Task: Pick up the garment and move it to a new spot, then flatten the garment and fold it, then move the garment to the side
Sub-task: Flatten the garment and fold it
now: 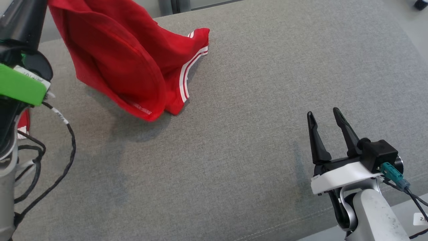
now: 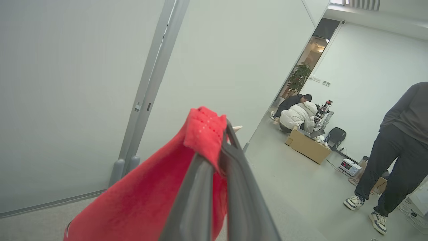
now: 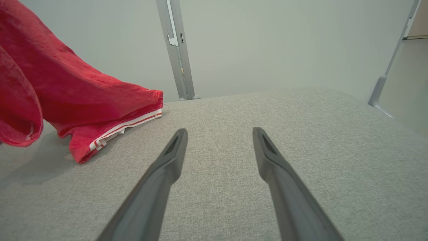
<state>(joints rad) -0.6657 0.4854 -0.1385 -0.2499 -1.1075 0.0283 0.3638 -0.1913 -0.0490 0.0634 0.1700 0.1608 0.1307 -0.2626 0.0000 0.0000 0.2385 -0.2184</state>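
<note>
The garment is red with white stripes along its hems. It hangs from the upper left of the head view, and its lower folds drag on the grey cushion. In the left wrist view my left gripper is shut on a bunched edge of the garment, which drapes down to the left of the fingers. My right gripper hovers open and empty over the cushion at the lower right, well apart from the cloth. From the right wrist view the garment lies to the left of the open fingers.
The cushion's front edge runs along the bottom right. Cables hang from my left arm at the left edge. A person stands on the floor to the right, two more crouch by a cardboard box farther off.
</note>
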